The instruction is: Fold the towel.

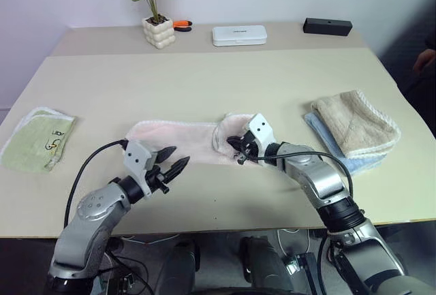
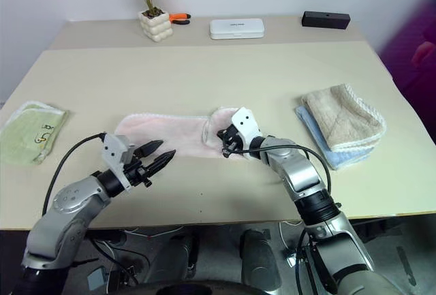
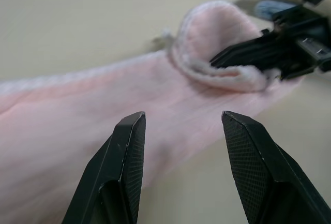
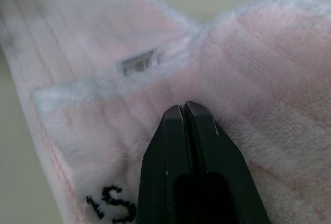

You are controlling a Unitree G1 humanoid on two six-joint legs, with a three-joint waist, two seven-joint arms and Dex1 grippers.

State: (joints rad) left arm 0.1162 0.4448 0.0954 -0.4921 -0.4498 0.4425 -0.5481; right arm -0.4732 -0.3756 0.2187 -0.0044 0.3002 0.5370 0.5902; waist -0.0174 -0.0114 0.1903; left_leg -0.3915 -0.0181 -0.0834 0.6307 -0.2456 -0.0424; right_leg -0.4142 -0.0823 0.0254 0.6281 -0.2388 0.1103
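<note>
Left eye view, towel: the pink towel (image 1: 178,139) lies as a long strip across the middle of the table (image 1: 204,77), its right end curled up and over onto itself.
Towel details: the right wrist view shows a small barcode label (image 4: 138,61) and dark printed letters (image 4: 111,208) on the pink pile.
Right gripper: the right gripper (image 1: 240,152) sits at the curled end, fingers pressed together with pink pile all around their tips; whether cloth is pinched between them cannot be told.
Left gripper: the left gripper (image 1: 174,163) hovers near the towel's front edge, fingers parted, holding nothing.
Left side: a green towel (image 1: 37,138) lies folded.
Right side: a beige towel (image 1: 354,123) rests on a blue one (image 1: 334,146).
Far edge: a plant (image 1: 155,5), a white case (image 1: 239,35) and a black box (image 1: 328,26).
</note>
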